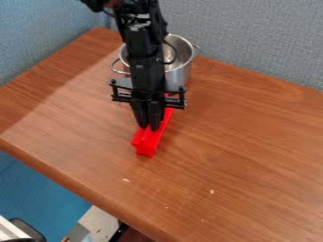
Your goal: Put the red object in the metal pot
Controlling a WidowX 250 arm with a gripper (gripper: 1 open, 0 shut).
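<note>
1. Claw (149, 120) points straight down, its jaws pinched together on the middle of the red object (150, 136).
2. That bar lies on the wooden table (63, 95), long axis running roughly 12 to 6, lower end poking out toward 6.
3. Metal pot (186, 62) sits at 12 from the grip, close behind the arm.
4. Bar's smooth plastic, pot's shiny round steel, so the lift probably needs care.

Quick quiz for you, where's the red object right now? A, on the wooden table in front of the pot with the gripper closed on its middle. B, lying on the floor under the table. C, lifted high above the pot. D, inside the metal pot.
A: the red object lies on the table just in front of the metal pot, with the gripper pinched shut on its middle.
</note>
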